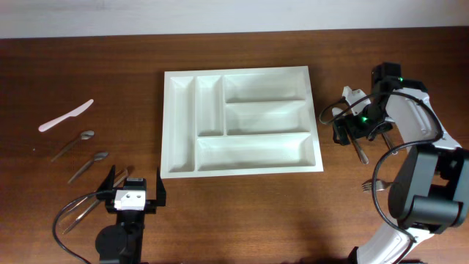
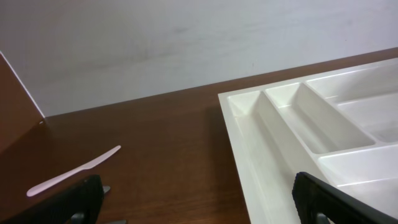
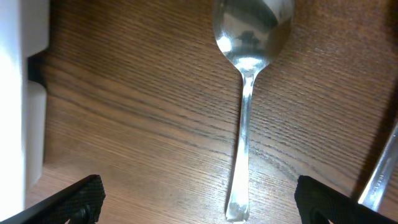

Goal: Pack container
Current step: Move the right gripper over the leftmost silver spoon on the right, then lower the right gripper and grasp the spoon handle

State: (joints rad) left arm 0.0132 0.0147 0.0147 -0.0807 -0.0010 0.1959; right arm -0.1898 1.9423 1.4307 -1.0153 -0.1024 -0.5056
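container (image 1: 253, 152): glossy white plastic | left pincer (image 1: 135, 183), right pincer (image 3: 200, 202): released | right wrist close-up: steel spoon (image 3: 245, 93), bowl at 12 o'clock

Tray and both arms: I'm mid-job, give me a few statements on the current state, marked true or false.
1. The tray has nothing in any compartment. True.
2. The white plastic knife lies on the right arm's side of the tray. False: it lies on the left arm's side.
3. On the right arm, the jaws are shut on a spoon. False: they stand open, with the spoon flat on the table between them.
4. On the left arm, the jaws are open and hold nothing. True.
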